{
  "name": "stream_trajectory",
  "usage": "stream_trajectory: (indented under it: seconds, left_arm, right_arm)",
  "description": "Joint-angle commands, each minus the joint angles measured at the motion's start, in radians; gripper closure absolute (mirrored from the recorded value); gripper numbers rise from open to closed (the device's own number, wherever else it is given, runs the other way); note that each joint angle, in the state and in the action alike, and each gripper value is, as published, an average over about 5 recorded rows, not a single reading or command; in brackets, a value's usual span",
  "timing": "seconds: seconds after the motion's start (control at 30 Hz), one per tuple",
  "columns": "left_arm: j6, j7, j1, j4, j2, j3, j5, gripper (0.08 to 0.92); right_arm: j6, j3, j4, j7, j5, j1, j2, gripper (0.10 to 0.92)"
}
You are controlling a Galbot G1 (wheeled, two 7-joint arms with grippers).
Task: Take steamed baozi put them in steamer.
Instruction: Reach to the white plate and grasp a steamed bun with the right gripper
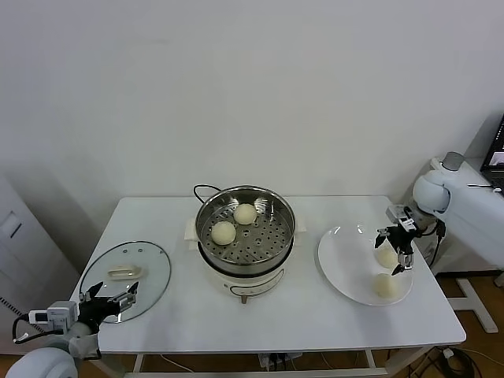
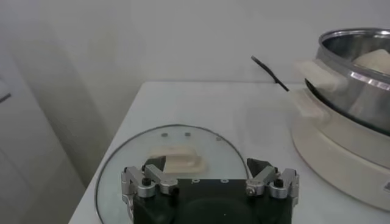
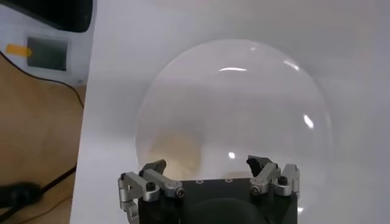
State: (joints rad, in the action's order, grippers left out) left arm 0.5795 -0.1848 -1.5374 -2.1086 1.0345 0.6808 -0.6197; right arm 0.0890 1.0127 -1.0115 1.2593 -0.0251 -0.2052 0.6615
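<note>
The steel steamer (image 1: 272, 228) stands at the table's middle on its cream base. Two baozi lie on its perforated tray, one at the back (image 1: 245, 213) and one at the front left (image 1: 224, 232). Two more baozi (image 1: 386, 257) (image 1: 385, 285) lie on the white plate (image 1: 342, 264) at the right. My right gripper (image 1: 396, 249) is open and empty, just above the nearer-to-back plate bun. In the right wrist view its fingers (image 3: 207, 165) are spread over the plate (image 3: 244, 91), with a blurred cream bun (image 3: 177, 149) below. My left gripper (image 1: 110, 299) is open and parked over the glass lid.
The glass lid (image 1: 153, 268) with its cream handle (image 1: 124, 272) lies at the table's front left, under my left gripper (image 2: 207, 167). The steamer's black wire handle sticks out at the back left of the pot. The table's right edge is close to the plate.
</note>
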Motion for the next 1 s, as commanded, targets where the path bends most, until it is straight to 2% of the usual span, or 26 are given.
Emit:
stream_trajectory:
  seconds: [0.03,0.57,0.83,1.0]
  left_arm:
    - [0.001,0.000,0.001,0.002,-0.002,-0.001,0.001,0.177]
    - [0.005,-0.002,-0.003,-0.005,-0.002,-0.004,0.004,0.177]
    - [0.006,-0.002,-0.004,-0.007,-0.002,-0.004,0.005,0.177]
    - [0.007,-0.003,-0.004,-0.007,-0.003,-0.004,0.005,0.177]
  right_arm:
    - [0.021,-0.086,0.019,-0.002,0.055,0.097,0.002,0.203]
    - [0.024,-0.143,0.011,0.014,0.100,0.165,-0.007,0.205]
    - [0.024,-0.192,0.027,0.011,0.137,0.207,0.010,0.287]
    - [0.023,-0.222,0.047,0.008,0.160,0.222,0.022,0.384]
